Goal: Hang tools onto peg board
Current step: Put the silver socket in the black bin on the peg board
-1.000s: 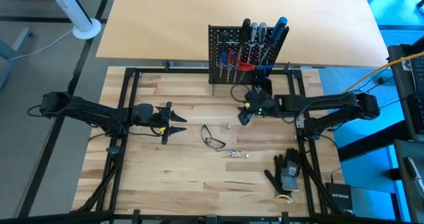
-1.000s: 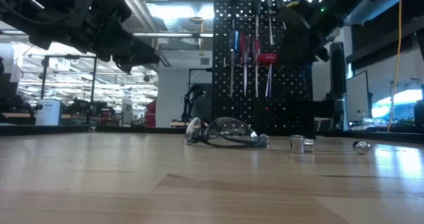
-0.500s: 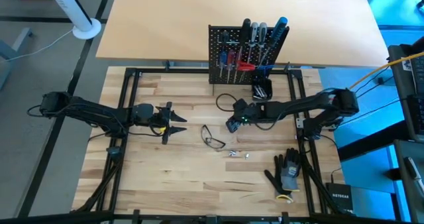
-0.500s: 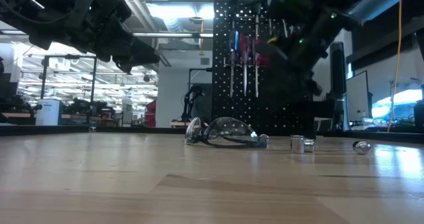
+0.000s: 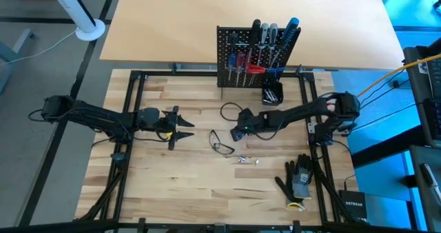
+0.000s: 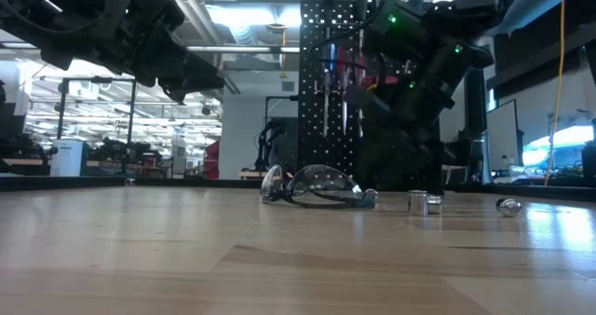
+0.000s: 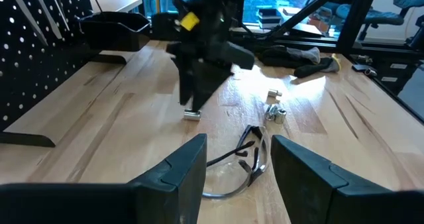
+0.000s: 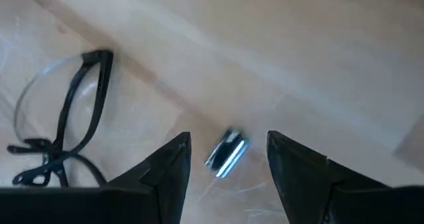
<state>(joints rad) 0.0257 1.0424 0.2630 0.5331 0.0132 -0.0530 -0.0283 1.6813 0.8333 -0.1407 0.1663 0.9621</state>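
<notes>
The black peg board (image 5: 234, 71) stands upright at the table's far edge, with the tools (image 5: 256, 52), red-, blue- and black-handled screwdrivers, hanging on it. My right gripper (image 5: 236, 132) is open and slants down over a small metal cylinder (image 8: 226, 152), which lies on the table between its fingertips and just below them. In the left wrist view the cylinder (image 7: 192, 114) sits under that gripper (image 7: 191, 98). My left gripper (image 5: 185, 125) waits open and level at mid-left, above the table.
Clear safety glasses (image 5: 221, 145) lie on the wood beside the right gripper. Two more small metal pieces (image 5: 249, 160) lie nearer the front. Black gloves (image 5: 298, 180) lie at the near right. A small black cup (image 5: 272, 94) stands before the board.
My right gripper has come away from the peg board, going down and toward the table's left until it is low over the small metal cylinder by the glasses. It has tipped steeper and rolled on the way.
</notes>
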